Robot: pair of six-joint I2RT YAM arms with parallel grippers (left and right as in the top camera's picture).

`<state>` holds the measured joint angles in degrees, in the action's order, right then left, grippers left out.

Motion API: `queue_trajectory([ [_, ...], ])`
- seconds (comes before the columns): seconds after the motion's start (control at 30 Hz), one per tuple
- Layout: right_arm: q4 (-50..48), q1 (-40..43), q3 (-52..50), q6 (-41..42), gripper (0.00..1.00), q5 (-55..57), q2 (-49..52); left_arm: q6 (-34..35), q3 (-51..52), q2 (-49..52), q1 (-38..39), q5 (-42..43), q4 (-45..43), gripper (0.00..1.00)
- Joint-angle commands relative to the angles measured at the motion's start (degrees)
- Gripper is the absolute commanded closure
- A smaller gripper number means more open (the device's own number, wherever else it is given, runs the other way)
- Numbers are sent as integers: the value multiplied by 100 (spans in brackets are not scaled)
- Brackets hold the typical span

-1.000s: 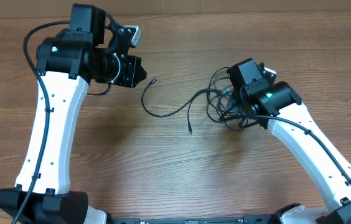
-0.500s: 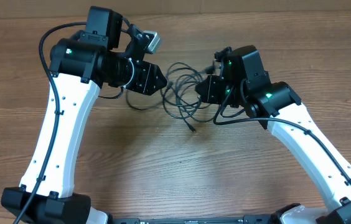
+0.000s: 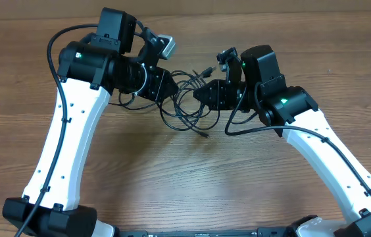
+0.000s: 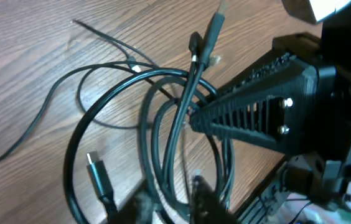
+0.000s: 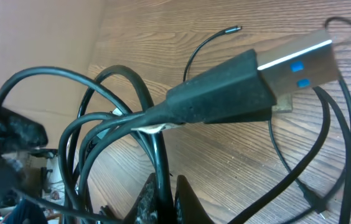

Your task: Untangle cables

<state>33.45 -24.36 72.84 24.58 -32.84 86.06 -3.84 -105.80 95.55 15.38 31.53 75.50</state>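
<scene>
The cables (image 3: 184, 110) are a tangle of thin black cords held up between my two grippers at mid-table. One plug end (image 3: 203, 133) hangs down near the wood. My right gripper (image 3: 202, 94) is shut on a cord; in the right wrist view its fingertips (image 5: 166, 198) pinch a black cord below a silver-tipped USB plug (image 5: 290, 62). My left gripper (image 3: 168, 89) meets the tangle from the left. In the left wrist view its fingers (image 4: 172, 202) close around several looped cords (image 4: 163, 124), facing the right gripper's ribbed finger (image 4: 250, 118).
The wooden table (image 3: 192, 178) spreads all round. A thin cord (image 4: 32, 124) trails left on the wood. The arms' own thicker black cables (image 3: 54, 46) arc over the left arm, and another (image 3: 251, 128) loops under the right wrist.
Both arms have moved toward each other. The right gripper has carried the tangle up and left off the table. The left gripper has swung right and closed in on the loops.
</scene>
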Motion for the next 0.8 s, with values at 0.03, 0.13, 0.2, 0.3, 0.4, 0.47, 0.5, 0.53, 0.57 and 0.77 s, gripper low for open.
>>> queue_trajectory([
  [0.03,-2,17,20,-68,96,-90,-7,-94,-79,-20,37,92,11,96],
  [0.13,87,17,20,-92,96,-72,-7,-94,-79,-20,-4,15,13,96],
  [0.2,129,15,20,-212,96,-127,-7,-92,-79,-20,-9,-103,11,96],
  [0.3,103,15,20,-420,96,-450,-7,-92,-79,-20,-7,-146,7,81],
  [0.4,-52,15,20,-496,96,-710,-7,-90,-79,-20,24,-114,13,74],
  [0.47,-219,15,20,-496,96,-894,-7,-92,-79,-20,50,-50,11,74],
  [0.5,-317,15,20,-494,96,-1021,-7,-92,-79,-20,72,-37,11,74],
  [0.53,-387,15,20,-494,96,-1123,-7,-90,-79,-20,87,-37,11,74],
  [0.57,-483,15,20,-494,96,-1292,-7,-92,-79,-20,109,-42,11,75],
  [0.77,-769,15,20,-494,96,-1838,-7,-92,-76,-20,133,-42,9,77],
])
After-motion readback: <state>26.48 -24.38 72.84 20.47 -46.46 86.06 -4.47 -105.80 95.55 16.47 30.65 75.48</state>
